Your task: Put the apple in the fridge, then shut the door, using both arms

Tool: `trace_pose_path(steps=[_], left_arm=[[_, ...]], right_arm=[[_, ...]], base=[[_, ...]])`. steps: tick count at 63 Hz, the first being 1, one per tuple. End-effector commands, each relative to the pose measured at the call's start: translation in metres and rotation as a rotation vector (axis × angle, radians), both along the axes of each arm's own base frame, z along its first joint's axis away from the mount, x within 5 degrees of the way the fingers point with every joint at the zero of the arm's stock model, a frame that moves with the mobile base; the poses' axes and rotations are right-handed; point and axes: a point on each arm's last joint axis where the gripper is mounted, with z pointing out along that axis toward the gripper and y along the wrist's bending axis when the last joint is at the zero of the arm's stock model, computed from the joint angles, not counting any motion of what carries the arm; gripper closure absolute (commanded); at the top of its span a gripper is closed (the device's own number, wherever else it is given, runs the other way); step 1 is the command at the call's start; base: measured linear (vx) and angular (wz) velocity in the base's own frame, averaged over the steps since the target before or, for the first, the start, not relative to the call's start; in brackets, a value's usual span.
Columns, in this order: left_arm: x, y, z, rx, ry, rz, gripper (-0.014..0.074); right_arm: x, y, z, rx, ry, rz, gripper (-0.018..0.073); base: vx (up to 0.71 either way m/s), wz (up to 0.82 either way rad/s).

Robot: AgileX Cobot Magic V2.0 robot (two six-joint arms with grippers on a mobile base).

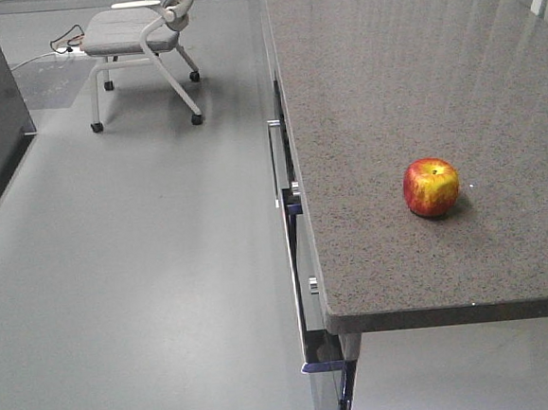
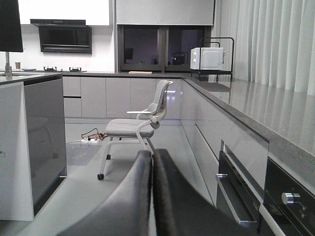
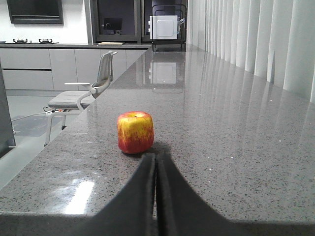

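Observation:
A red apple with yellow streaks [image 1: 432, 187] [image 3: 135, 132] rests on the speckled grey countertop [image 1: 388, 82], near its front edge. In the right wrist view my right gripper [image 3: 156, 156] is shut and empty. It hovers in front of the counter, with its tips well short of the apple and slightly to its right. My left gripper [image 2: 151, 153] is shut too, with nothing held, out over the floor and pointing toward a chair. Neither gripper shows in the front view. The fridge and its door are out of view.
A grey wheeled chair [image 1: 142, 35] [image 2: 138, 125] stands on the floor, with cables [image 2: 91, 135] behind it. Drawer and oven handles [image 1: 293, 260] jut from the counter front. A dark island side panel [image 2: 44, 142] stands at left. A microwave [image 3: 163, 26] and curtains [image 3: 256, 39] are further back.

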Motion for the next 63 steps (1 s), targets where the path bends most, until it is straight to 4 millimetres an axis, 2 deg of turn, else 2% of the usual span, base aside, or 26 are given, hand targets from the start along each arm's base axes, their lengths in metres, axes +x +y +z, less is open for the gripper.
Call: trace_pose_path(steps=[1, 26, 33, 40, 54, 63], left_arm=[[-0.001, 0.0, -0.002, -0.013, -0.063, 0.0, 0.0603], [-0.001, 0.0, -0.002, -0.013, -0.063, 0.0, 0.0603], [-0.001, 0.0, -0.002, -0.013, -0.063, 0.0, 0.0603], [-0.001, 0.0, -0.002, -0.013, -0.063, 0.0, 0.0603], [-0.001, 0.0, -0.002, -0.013, -0.063, 0.0, 0.0603], [-0.001, 0.0, -0.002, -0.013, -0.063, 0.0, 0.0603]], right_arm=[[-0.001, 0.0, 0.003, -0.005, -0.076, -0.002, 0.0563], [-0.001, 0.0, 0.004, -0.007, -0.083, -0.002, 0.0563], [-0.002, 0.0, 0.011, -0.002, -0.131, 0.0, 0.0563], [-0.007, 0.0, 0.032, -0.001, -0.169, -0.002, 0.0563], [-0.016, -0.001, 0.092, -0.001, -0.17, -0.008, 0.0563], [-0.007, -0.001, 0.126, -0.006, -0.08, -0.013, 0.0563]], base=[[0.0, 0.0], [0.0, 0.0], [0.0, 0.0], [0.0, 0.0], [0.0, 0.0], [0.0, 0.0]])
